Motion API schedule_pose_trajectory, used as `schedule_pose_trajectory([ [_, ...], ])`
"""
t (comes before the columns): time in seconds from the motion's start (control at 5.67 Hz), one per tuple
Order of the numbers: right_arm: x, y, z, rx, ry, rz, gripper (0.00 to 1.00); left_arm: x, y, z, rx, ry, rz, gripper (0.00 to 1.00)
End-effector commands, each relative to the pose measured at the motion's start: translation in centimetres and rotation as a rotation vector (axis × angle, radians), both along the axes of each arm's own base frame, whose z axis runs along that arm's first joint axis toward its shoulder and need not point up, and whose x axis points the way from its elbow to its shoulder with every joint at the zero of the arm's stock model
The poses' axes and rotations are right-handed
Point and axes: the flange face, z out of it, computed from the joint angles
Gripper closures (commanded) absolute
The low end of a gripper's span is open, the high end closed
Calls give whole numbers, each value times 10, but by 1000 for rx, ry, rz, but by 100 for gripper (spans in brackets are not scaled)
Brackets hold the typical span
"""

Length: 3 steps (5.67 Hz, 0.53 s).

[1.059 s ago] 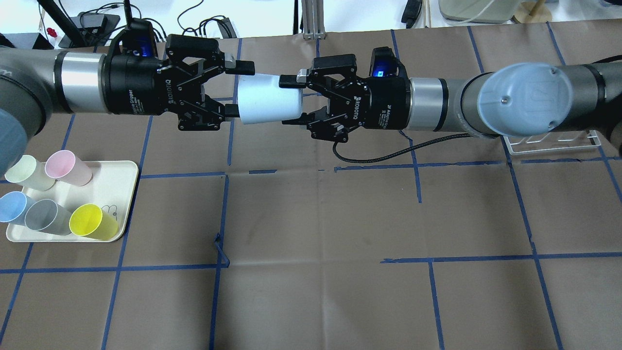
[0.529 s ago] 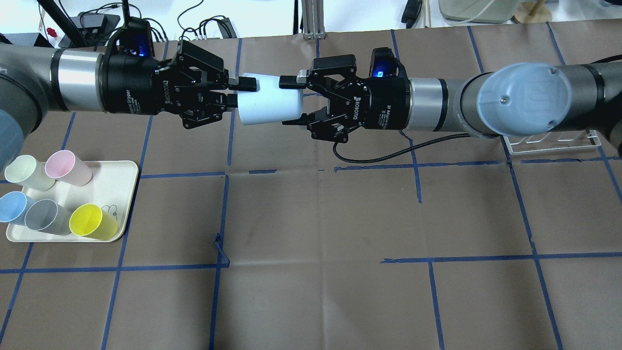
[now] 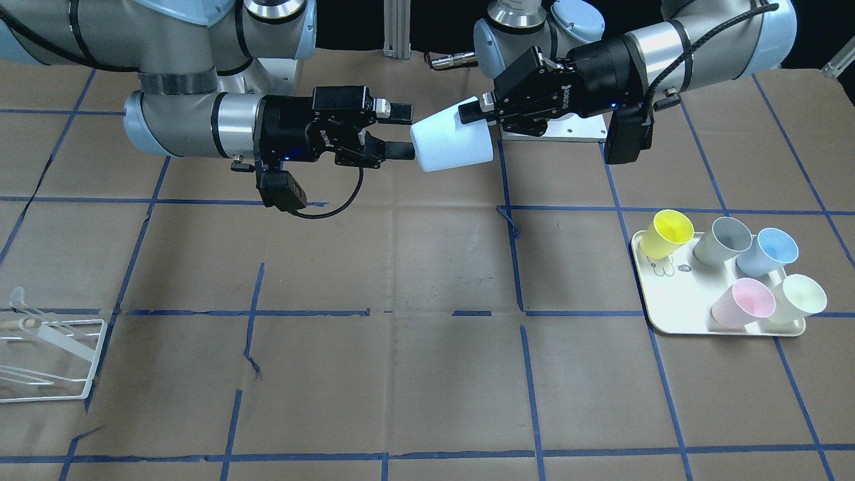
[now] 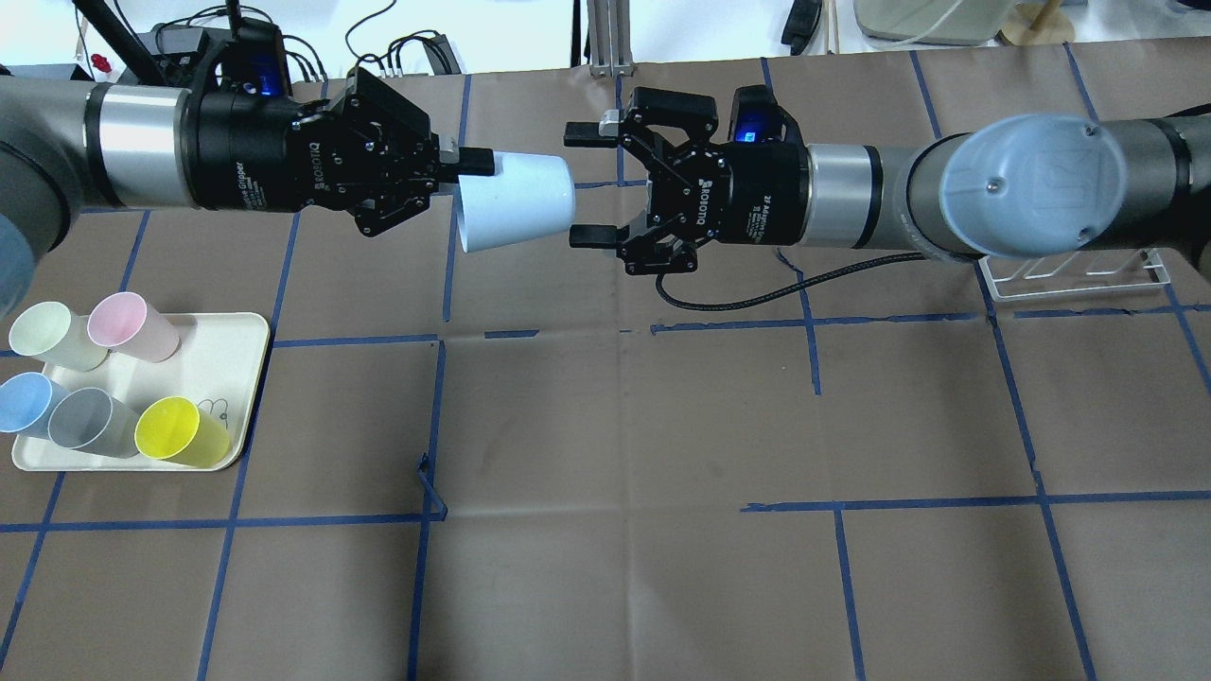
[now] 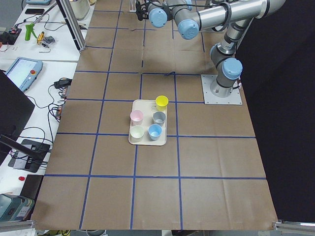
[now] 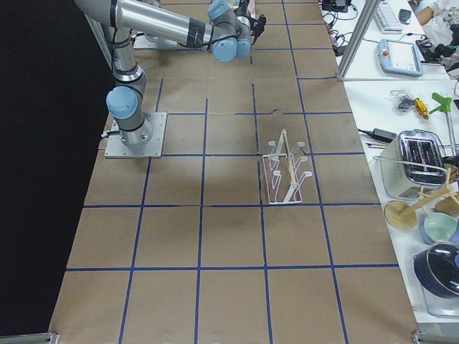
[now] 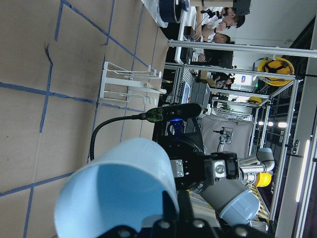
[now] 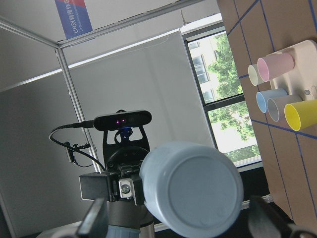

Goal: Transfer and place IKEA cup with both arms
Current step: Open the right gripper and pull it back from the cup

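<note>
R gripper has let go, backed off: we find fingers apart, IKEA cup just beyond tips. L gripper fingers clamped on cup rim.

It was a robotics lab: a paper-covered surface gridded with blue tape, a teach pendant and loose cables on side benches, and aluminium framing beyond.

The IKEA cup hangs sideways (base toward the spread right gripper), rim pinched by the left gripper.
</note>
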Motion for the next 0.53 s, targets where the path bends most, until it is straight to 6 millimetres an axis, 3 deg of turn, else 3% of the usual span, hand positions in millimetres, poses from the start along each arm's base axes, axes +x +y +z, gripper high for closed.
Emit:
schedule_pose_trajectory([
  [0.0,-36,-10,2,-65,114,76,0,1,-1,4,-6,-6,0,100],
  [0.18,-68,-16,0,-118,270,177,0,4,-5,26,-35,-29,3,100],
  [0.35,-80,-22,1,-165,458,259,0,12,-8,24,-20,-210,-47,100],
])
